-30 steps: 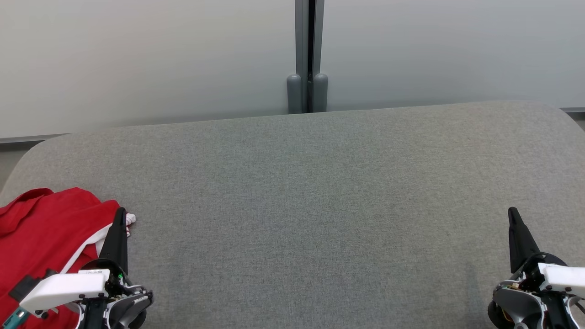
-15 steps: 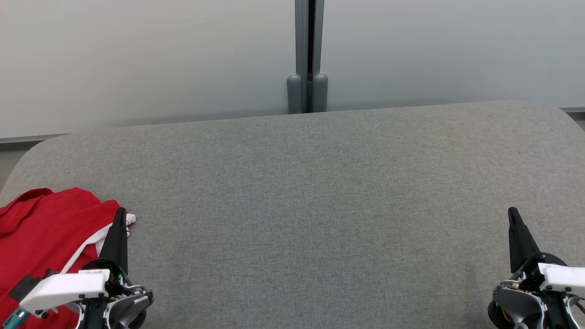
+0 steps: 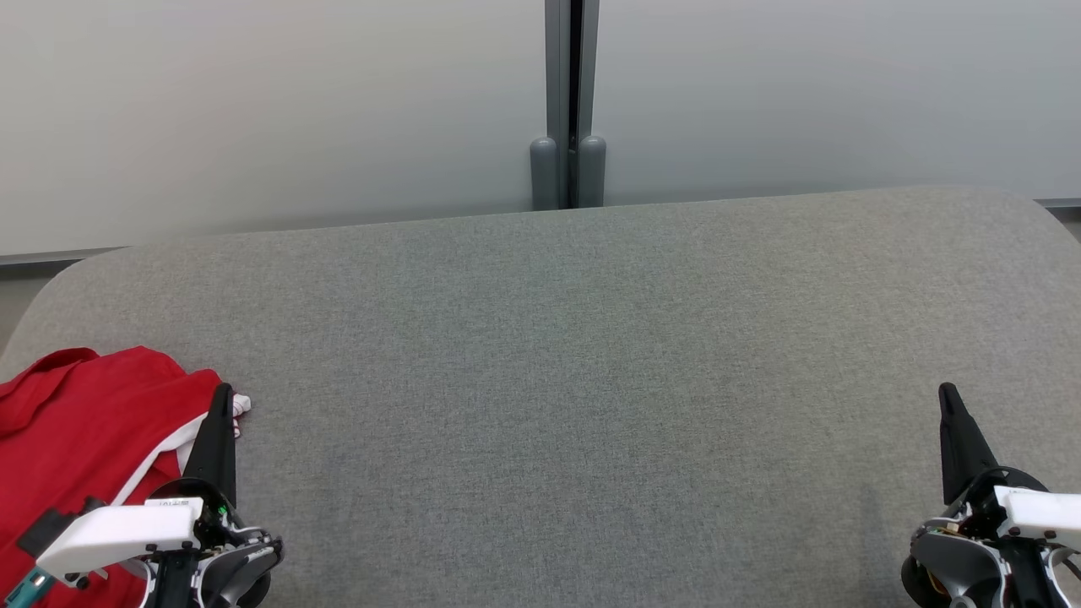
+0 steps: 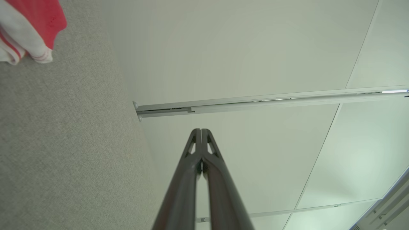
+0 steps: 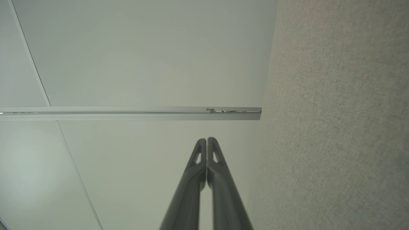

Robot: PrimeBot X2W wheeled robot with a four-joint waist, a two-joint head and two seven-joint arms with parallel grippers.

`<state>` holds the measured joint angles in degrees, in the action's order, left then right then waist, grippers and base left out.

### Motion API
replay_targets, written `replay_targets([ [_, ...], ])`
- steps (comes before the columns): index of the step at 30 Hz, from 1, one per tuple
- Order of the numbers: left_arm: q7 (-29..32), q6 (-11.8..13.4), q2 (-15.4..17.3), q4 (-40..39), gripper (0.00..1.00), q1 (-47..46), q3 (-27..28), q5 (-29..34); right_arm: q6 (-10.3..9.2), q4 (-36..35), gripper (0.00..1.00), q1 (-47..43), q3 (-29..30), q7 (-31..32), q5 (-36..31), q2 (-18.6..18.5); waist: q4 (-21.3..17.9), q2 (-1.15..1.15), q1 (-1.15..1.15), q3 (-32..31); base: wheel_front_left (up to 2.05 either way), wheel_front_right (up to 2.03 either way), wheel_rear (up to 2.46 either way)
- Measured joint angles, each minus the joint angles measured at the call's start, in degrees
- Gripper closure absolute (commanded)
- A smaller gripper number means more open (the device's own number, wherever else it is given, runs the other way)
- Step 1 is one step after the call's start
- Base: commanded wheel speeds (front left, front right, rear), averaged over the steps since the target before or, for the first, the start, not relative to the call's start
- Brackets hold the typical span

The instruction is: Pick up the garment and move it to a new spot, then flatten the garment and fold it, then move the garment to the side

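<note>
The garment (image 3: 76, 414) is red with white trim, crumpled at the desk's (image 3: 557, 355) near left corner, beside the left gripper (image 3: 222, 393); the left wrist view adds thin red stripes on that trim; left and right gripper (image 3: 946, 393) are both closed, empty.

Garment (image 3: 80, 422) lies at surface (image 3: 557, 363) near-left corner, beside left end effector (image 3: 222, 395); right end effector (image 3: 947, 395) near-right.

you see a grey table (image 3: 591, 355) covered in rough, matt woven cloth. the red garment (image 3: 76, 414) is soft fabric; the fingers (image 4: 191, 179) look smooth plastic.
</note>
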<state>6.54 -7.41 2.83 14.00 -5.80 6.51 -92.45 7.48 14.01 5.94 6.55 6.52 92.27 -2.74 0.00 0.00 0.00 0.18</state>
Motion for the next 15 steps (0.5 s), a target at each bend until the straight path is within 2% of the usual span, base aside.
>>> replay_targets([
  [15,0.0,0.0,0.0,0.0,1.0,0.0,0.0,0.0,0.0,0.0,1.0,0.0,0.0,0.0,0.0,0.0,0.0,0.0,0.0,0.0,0.0,0.0,0.0],
])
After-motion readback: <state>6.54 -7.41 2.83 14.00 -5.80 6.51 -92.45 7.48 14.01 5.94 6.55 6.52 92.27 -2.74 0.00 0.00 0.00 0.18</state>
